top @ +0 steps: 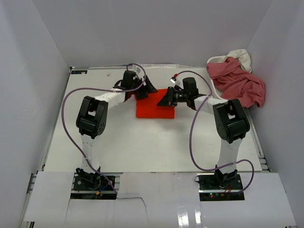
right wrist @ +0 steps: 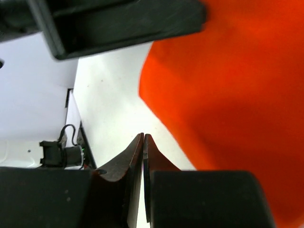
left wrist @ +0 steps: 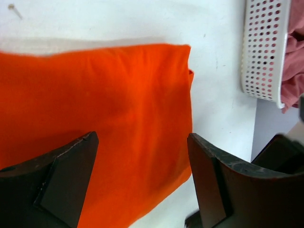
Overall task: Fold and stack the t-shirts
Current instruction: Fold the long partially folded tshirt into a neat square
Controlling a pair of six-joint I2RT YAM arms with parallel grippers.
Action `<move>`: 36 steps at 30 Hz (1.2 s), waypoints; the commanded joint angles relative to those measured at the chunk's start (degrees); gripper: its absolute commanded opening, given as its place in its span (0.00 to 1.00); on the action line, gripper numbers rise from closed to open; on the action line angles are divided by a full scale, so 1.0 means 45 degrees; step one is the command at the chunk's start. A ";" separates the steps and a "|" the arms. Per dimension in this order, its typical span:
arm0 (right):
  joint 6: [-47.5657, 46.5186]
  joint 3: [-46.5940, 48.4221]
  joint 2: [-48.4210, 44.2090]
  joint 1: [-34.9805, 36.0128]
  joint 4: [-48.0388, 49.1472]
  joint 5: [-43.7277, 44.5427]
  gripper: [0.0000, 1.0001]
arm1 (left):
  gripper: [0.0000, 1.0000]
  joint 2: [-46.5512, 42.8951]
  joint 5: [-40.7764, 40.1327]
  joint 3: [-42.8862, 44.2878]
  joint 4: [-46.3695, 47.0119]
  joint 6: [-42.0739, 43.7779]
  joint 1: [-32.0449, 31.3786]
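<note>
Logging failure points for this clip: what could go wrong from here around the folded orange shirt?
1. The open left gripper straddles an edge of the folded orange-red cloth shirt; closing there could drag it and spoil the fold.
2. The shut right gripper sits close to the left one at the same shirt, so the arms might bump.
3. The dusty pink shirt spills over the white perforated plastic basket and may snag it when pulled.
</note>
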 commanded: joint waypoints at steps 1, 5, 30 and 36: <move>0.0642 0.0507 0.0425 0.0398 0.1190 -0.1053 0.08 | 0.86 0.0341 0.1385 0.0974 0.0633 -0.0031 0.0425; 0.1170 0.0780 0.0875 0.0612 0.1426 -0.1426 0.08 | 0.86 0.0968 0.1487 0.1716 0.0536 -0.0149 0.0660; 0.0430 0.3335 0.2128 0.0750 -0.2322 0.0684 0.10 | 0.86 0.0620 0.0159 0.2010 -0.0788 0.0417 0.0895; -0.0078 0.3692 0.0471 0.0769 -0.2929 0.0702 0.22 | 0.90 -0.1255 -0.0643 0.2696 -0.2940 0.0457 0.0895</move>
